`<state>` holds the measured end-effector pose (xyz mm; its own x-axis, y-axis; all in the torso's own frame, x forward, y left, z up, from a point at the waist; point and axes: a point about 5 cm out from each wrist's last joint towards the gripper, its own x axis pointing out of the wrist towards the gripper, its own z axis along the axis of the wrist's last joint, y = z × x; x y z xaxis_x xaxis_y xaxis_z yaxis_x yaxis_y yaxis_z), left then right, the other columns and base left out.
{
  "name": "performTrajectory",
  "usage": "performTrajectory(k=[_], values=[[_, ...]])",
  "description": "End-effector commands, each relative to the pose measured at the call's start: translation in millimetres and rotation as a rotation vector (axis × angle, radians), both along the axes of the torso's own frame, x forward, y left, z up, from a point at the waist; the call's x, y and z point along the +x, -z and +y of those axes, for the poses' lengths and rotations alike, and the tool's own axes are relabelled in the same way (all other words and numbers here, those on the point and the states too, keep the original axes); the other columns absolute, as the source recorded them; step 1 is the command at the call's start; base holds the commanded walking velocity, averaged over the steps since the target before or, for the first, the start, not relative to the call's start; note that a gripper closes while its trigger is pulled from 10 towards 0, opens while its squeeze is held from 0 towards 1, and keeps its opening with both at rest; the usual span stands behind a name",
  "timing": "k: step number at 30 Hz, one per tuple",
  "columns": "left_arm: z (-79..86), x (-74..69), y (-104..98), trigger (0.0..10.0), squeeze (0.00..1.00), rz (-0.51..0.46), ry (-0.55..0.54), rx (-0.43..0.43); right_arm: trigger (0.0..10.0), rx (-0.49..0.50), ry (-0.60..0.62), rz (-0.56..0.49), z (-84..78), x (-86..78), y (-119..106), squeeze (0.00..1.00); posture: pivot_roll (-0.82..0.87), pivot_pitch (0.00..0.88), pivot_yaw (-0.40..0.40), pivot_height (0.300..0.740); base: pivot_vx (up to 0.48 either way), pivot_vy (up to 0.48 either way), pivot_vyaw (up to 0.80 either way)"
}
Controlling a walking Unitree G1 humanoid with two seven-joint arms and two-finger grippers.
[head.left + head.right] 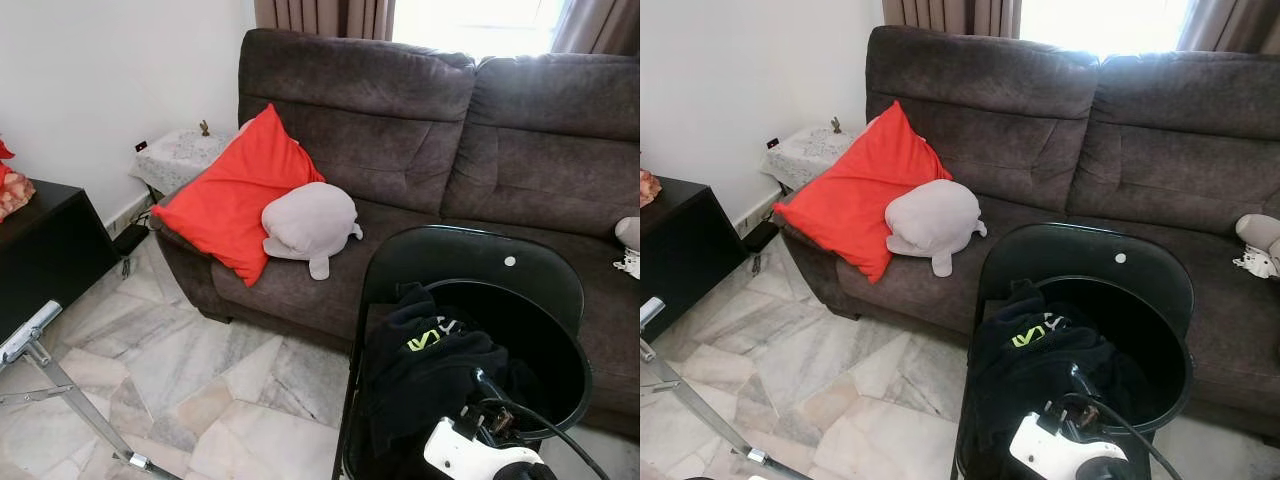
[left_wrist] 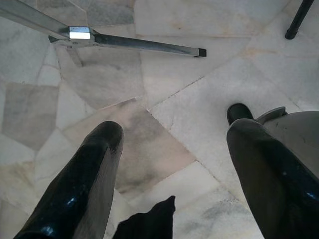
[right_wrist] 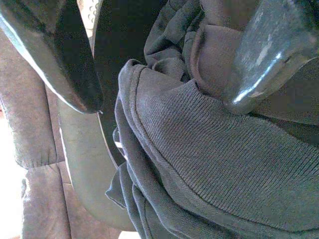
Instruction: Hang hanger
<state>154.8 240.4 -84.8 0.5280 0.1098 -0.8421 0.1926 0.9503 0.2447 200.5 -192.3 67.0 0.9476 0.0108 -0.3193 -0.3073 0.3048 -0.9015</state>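
Nearest the camera, at 5 o'clock, the right arm's white wrist housing [image 1: 468,455] sits above a round black glossy basket [image 1: 540,300]. The right hand [image 3: 164,79] hovers over a dark knitted garment with a yellow-green logo [image 1: 430,370]; its black fingers [image 3: 55,55] are apart, with nothing between them. The garment is heaped in the basket and spills over the near rim. No hanger can be made out.

The left hand [image 2: 174,164] hangs above the pale marble-patterned tile floor [image 2: 164,114], fingers spread and empty. A grey metal frame leg [image 1: 60,385] crosses the floor at 8 o'clock.

At 9 o'clock stands a black cabinet [image 1: 50,250]. At 12 o'clock, a dark brown fabric sofa [image 1: 420,110] carries a red square cushion [image 1: 235,195] and a grey plush toy [image 1: 308,222], touching each other. A small cloth-covered side counter [image 1: 180,152] stands at 11 o'clock against the white wall [image 1: 110,70].
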Motion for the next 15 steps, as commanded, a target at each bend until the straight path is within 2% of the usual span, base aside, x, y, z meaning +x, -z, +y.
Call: performTrajectory(k=[1, 15], values=[[5.1, -2.9, -0.1, 10.0, 0.0, 0.016, 0.01, 0.019, 10.0, -0.002, 0.007, -0.001, -0.1, 1.4, -0.6, 0.0, -0.04, 0.0, 0.047, 0.74, 0.0, 0.0, 0.0], [4.3, -0.7, -0.7, 10.0, 0.0, 0.013, 0.008, 0.016, 10.0, -0.019, 0.06, -0.017, -5.4, 6.7, -2.0, 0.0, -0.03, 0.0, 0.05, 0.74, 0.0, 0.0, 0.0]])
